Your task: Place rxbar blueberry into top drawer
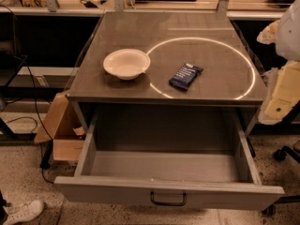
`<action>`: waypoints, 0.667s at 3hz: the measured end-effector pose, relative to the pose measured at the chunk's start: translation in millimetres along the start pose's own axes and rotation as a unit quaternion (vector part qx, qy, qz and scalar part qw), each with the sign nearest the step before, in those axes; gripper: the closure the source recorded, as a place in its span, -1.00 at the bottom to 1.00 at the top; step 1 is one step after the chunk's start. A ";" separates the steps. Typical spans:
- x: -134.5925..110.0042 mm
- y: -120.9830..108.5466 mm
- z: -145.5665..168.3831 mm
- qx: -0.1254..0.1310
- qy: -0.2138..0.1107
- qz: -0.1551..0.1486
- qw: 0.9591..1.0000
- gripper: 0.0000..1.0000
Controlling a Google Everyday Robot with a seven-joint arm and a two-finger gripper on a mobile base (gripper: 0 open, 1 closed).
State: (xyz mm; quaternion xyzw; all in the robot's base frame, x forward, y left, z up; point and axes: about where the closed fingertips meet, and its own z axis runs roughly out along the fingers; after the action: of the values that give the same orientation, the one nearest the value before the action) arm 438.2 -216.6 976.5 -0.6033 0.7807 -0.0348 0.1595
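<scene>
The rxbar blueberry is a dark navy bar with white lettering. It lies flat on the grey tabletop, right of centre and near the front edge. The top drawer stands pulled open below the tabletop, with nothing in it, and its dark handle faces me. My gripper shows as a pale cream shape at the right edge of the view, beside the table's front right corner. It is well to the right of the bar, apart from it, and holds nothing that I can see.
A white bowl sits on the tabletop left of the bar. A bright ring of light lies on the surface. A cardboard box stands on the floor at the left. A chair wheel is at the right, and a shoe at the bottom left.
</scene>
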 end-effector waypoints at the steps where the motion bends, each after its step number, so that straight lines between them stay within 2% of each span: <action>1: -2.6 -1.6 1.5 0.004 0.002 -0.001 1.000 -1.00; 2: -20.0 -15.1 26.4 0.013 0.022 0.000 1.000 -1.00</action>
State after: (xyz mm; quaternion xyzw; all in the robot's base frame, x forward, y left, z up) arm 464.4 -197.9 959.4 -0.6004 0.7833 -0.0587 0.1500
